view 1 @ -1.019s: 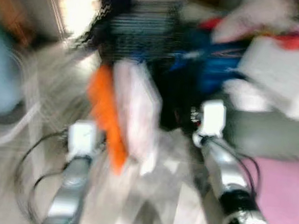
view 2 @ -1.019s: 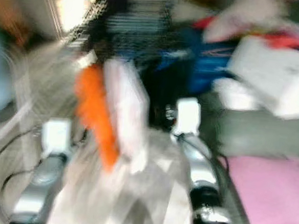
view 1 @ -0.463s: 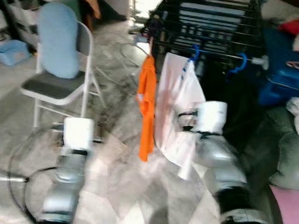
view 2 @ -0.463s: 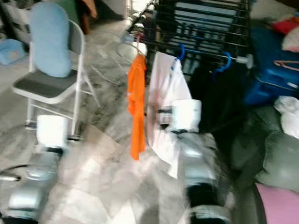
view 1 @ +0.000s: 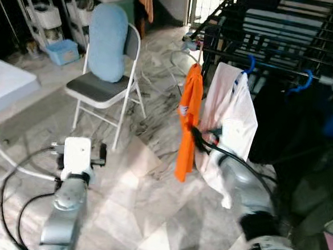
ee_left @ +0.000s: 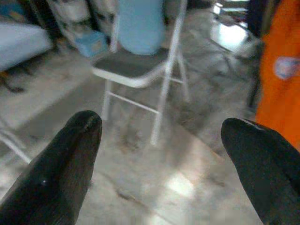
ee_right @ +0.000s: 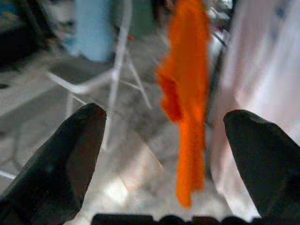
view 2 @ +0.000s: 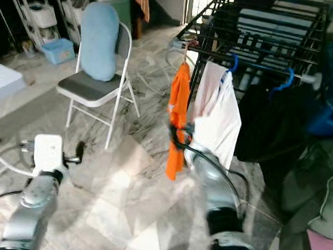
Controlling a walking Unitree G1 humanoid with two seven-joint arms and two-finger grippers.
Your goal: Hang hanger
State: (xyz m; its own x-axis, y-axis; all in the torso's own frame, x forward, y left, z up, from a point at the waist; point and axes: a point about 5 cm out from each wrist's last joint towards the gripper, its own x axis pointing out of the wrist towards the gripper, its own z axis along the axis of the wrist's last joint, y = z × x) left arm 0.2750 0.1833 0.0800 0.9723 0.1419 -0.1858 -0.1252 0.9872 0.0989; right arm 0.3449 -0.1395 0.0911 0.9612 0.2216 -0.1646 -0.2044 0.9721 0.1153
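A black drying rack [view 1: 276,29] stands ahead on the right. From its front rod hang an orange shirt [view 1: 188,118], a white shirt [view 1: 236,115] on a blue hanger [view 1: 249,63], and a dark garment on a second blue hanger [view 1: 302,84]. My right gripper [ee_right: 165,116] is open and empty, pointing at the orange shirt from close by, with the white shirt beside it. My left gripper [ee_left: 161,125] is also open and empty, well above the floor and facing the folding chair [ee_left: 140,70]. Neither gripper touches any cloth.
A white folding chair [view 1: 100,92] with a pale blue cushion [view 1: 108,41] stands left of the rack. A white table edge [view 1: 0,85] is at the far left, with shelves [view 1: 43,13] and a blue basin [view 1: 63,52] behind it. Cables trail across the marble floor. Grey cushions [view 2: 321,204] lie at the right.
The camera has swung left and steadied, so the rack sits further right and the chair is nearer the middle. My right wrist now reaches up beside the orange shirt's lower half.
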